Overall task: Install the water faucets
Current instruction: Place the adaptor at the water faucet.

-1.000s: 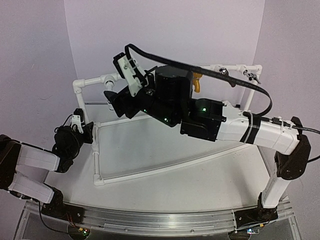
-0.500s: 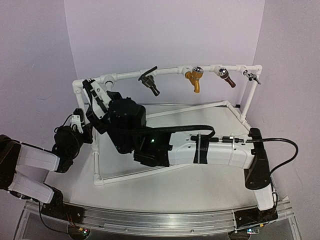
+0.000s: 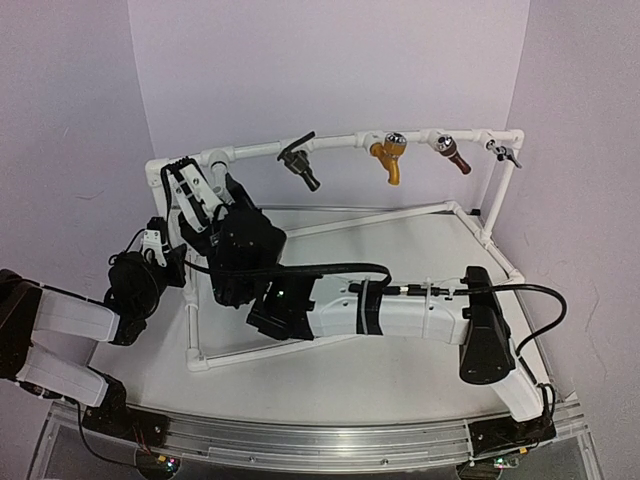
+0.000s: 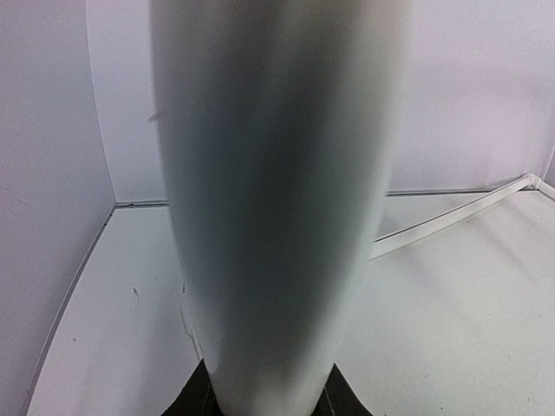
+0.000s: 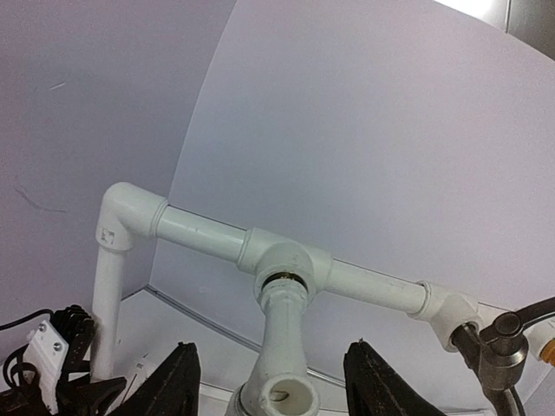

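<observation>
The white faucet (image 5: 282,347) hangs from a tee (image 5: 290,264) near the left end of the top pipe. My right gripper (image 5: 271,347) stands open around the faucet, with a gap on each side between its black fingers (image 5: 173,381) and the body. The black faucet (image 3: 300,160) with its thin lever sits further right on the same pipe and also shows as the black faucet (image 5: 494,347) at the edge of the right wrist view. My left gripper (image 3: 158,245) is shut on the frame's left upright pipe (image 4: 277,217), which fills the left wrist view.
A gold tap (image 3: 388,158), a brown tap (image 3: 452,152) and a small grey tap (image 3: 505,150) hang along the top pipe to the right. The white pipe frame's base (image 3: 330,335) lies on the table under my right arm. Walls close in behind and at both sides.
My right arm moved slightly down and turned at the left end of the top pipe, and its jaws narrowed around the white faucet. The left arm stayed still.
</observation>
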Tool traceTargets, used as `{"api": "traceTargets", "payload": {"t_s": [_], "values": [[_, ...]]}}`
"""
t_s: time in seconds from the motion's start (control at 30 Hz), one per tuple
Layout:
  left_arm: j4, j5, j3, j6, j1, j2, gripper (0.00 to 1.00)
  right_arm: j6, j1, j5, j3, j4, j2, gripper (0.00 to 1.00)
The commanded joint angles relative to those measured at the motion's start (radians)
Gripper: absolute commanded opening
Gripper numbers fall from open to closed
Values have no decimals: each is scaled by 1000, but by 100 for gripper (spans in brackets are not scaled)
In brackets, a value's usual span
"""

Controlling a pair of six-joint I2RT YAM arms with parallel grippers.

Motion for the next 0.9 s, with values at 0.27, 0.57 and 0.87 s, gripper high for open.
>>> {"api": "traceTargets", "payload": {"t_s": [0.27,0.57,0.87], "values": [[9,149,26,-31,-39,-4,0,149,-70,-274,-194,-359,-231,70],[4,149,26,-28,-39,-7,0,174,-88,-238,-50,-361,-125,55],[9,153,29,-28,-39,0,0,582,-153,-365,-128,-363,-191,0]]}}
